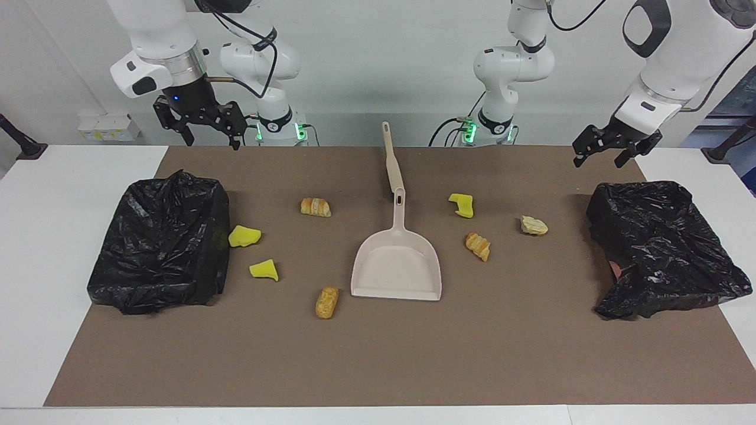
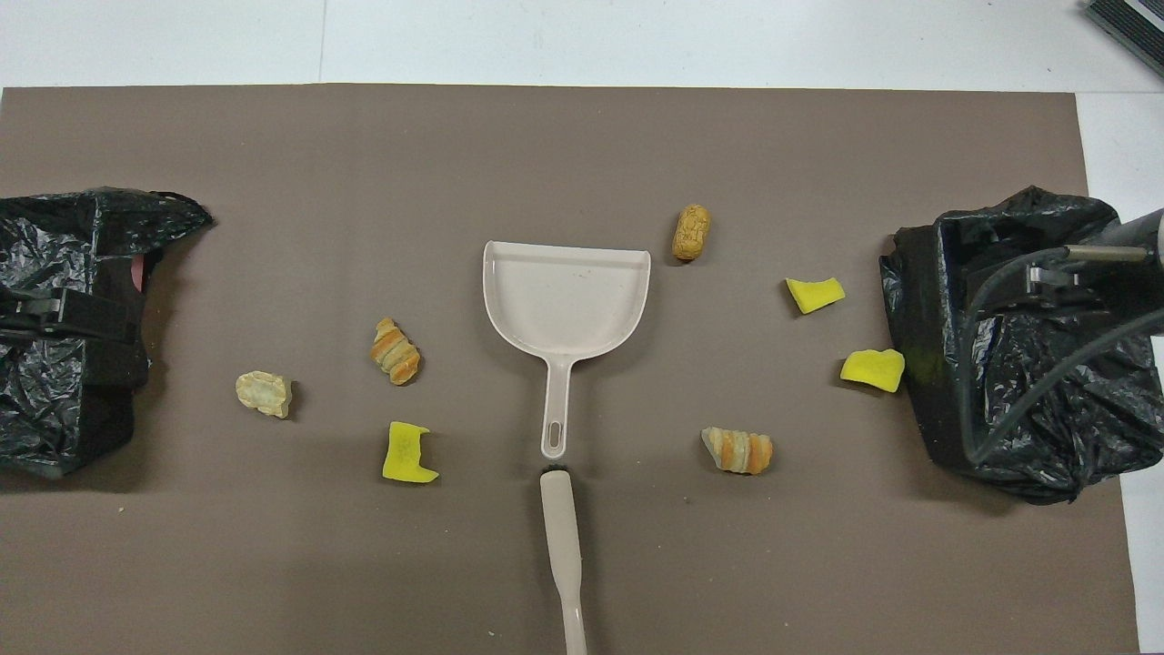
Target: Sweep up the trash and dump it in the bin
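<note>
Several pieces of trash lie scattered on the brown mat. Among them are yellow sponge chunks (image 1: pixel 244 236) (image 1: pixel 264 270) (image 1: pixel 461 205) and golden-brown bread lumps (image 1: pixel 315 207) (image 1: pixel 326 302) (image 1: pixel 478 245). A beige dustpan (image 1: pixel 397 265) (image 2: pixel 566 300) lies mid-mat, its handle toward the robots. A beige brush (image 1: pixel 391 156) (image 2: pixel 564 555) lies in line with that handle, nearer the robots. Black-bagged bins stand at the right arm's end (image 1: pixel 162 242) (image 2: pixel 1028 364) and the left arm's end (image 1: pixel 655 248) (image 2: pixel 64 327). My right gripper (image 1: pixel 214 140) and left gripper (image 1: pixel 599 160) hang open and empty, each over its own bin.
White table (image 1: pixel 71 195) borders the mat on three sides. The trash lies on both sides of the dustpan, and one yellow chunk (image 2: pixel 873 369) sits right beside the bin at the right arm's end. A pale bread lump (image 2: pixel 264 393) lies closest to the bin at the left arm's end.
</note>
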### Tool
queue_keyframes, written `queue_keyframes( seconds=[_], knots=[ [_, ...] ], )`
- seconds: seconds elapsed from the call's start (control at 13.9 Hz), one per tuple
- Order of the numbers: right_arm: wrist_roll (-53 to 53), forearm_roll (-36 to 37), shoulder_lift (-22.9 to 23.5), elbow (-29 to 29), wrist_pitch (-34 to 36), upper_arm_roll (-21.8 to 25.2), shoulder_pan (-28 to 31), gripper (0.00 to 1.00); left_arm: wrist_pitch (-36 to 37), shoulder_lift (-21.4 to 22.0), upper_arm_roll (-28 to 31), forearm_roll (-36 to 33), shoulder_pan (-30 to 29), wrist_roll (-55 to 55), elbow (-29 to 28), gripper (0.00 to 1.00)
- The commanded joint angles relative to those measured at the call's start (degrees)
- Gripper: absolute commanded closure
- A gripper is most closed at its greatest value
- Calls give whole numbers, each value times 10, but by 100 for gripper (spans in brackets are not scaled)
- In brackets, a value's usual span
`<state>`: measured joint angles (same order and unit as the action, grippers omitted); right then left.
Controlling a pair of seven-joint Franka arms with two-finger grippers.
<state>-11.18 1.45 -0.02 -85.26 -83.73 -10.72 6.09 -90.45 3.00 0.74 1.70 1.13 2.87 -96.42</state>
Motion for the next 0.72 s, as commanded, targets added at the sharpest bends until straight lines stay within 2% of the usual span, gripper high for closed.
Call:
queue_keyframes(
  seconds=[0.0,0.51,0.65],
  knots=[
    [9,-9,-3,-1,9,-2,2,0,0,7,1,-6,3,9,-3,0],
    [14,-12,-3,-3,8,-2,7,0,-5,8,-2,-6,10,4,-6,0],
    [-4,-35,-9,-23,-27,-1,1,0,-6,11,-5,-6,15,6,-21,0]
  ],
)
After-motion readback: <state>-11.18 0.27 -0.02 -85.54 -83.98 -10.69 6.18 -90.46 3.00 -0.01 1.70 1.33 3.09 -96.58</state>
